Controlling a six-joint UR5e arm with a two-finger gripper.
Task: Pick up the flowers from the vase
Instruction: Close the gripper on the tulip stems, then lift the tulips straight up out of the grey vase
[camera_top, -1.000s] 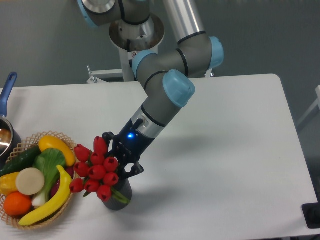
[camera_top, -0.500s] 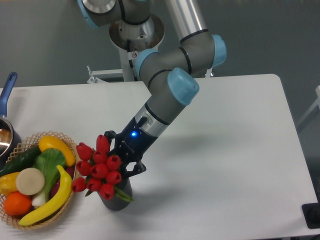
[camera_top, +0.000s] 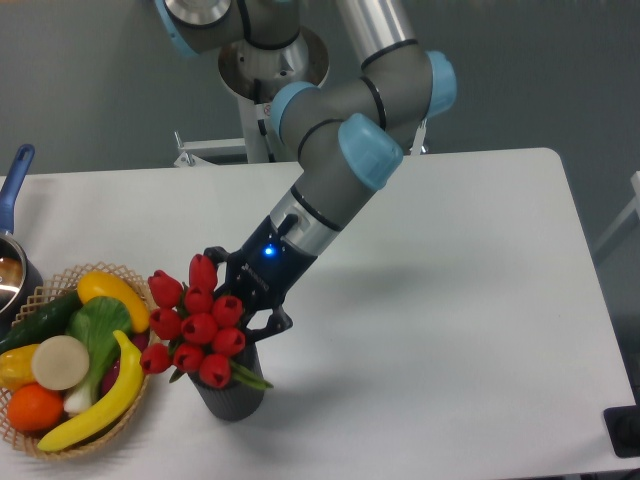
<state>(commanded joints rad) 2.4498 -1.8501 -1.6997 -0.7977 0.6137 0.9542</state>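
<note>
The flowers (camera_top: 196, 325), a bunch of red tulip buds with green leaves, tilt to the left above the vase (camera_top: 232, 397), a short dark grey ribbed cylinder near the table's front edge. My gripper (camera_top: 241, 293) comes in from the upper right and is shut on the flowers just behind the buds, one black finger above the bunch and one below. The stems are hidden behind the buds and the fingers, so whether their ends still sit in the vase's mouth cannot be told.
A round wicker basket (camera_top: 112, 272) with banana, cucumber, orange and other produce stands just left of the vase. A pot with a blue handle (camera_top: 14, 178) sits at the far left edge. The arm's base (camera_top: 272, 65) rises behind the table. A black object (camera_top: 625, 432) sits at the lower right.
The gripper and the flowers have moved slightly up together, and the arm's elbow has risen. The vase has stayed put.
</note>
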